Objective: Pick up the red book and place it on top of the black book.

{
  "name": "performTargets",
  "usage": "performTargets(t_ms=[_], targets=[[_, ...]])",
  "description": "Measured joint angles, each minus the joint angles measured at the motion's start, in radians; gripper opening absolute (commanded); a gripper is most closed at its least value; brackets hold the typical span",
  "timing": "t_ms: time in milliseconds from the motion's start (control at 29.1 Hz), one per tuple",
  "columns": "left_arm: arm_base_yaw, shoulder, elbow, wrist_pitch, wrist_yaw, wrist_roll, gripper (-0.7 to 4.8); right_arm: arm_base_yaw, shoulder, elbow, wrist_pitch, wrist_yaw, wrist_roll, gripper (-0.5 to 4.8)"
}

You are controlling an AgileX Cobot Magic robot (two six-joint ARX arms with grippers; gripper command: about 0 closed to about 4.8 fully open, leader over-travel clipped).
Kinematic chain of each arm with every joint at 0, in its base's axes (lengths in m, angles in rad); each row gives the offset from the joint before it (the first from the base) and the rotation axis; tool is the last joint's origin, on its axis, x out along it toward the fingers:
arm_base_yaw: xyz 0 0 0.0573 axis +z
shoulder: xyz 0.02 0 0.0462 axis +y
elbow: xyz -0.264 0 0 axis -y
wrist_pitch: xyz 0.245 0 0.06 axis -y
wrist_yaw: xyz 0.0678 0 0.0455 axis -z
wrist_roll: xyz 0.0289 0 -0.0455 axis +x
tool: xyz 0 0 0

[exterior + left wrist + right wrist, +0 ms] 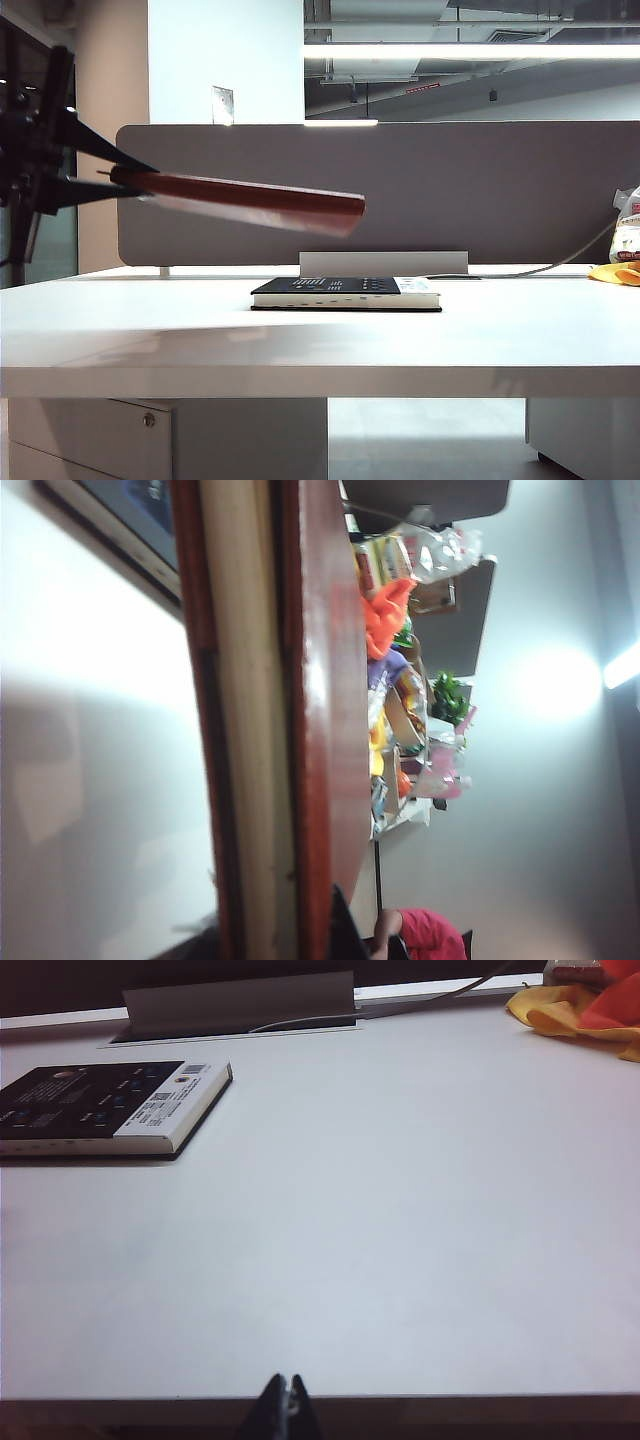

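We are seeing the left pincer [105,178] pinching the glossy, thin red book [250,202] above the bench [320,340]; the right pincer [287,1392] is sitting pressed together, well apart from the thick black book [345,293].

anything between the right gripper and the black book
No. In the right wrist view only bare white table lies between the shut right gripper at the near edge and the black book.

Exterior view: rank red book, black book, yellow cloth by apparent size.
1. red book, held aloft by the left gripper; likely nearer the camera, so unsure against
2. black book
3. yellow cloth, cut off at the frame edge
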Motion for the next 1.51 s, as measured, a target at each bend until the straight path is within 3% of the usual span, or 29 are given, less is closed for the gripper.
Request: performTargets(t_ms=[722,1031,1306,1512], targets=[[-0.09,0.365,0.392,-0.073,0.024,-0.037,-0.06,0.0,0.0,0.0,0.0,-0.015,0.0,0.0],[-0.154,0.549,0.66,-0.175,0.031,-0.042,-0.05,0.0,0.0,0.0,0.0,-0.019,0.0,0.0],[-0.156,0.682,0.873,-0.276,0.008,-0.041,-0.06,0.0,0.0,0.0,0.0,-0.019,0.0,0.0],[-0.158,0.747,0.942,-0.34,-0.002,-0.019,-0.06,0.0,0.0,0.0,0.0,-0.019,0.0,0.0]])
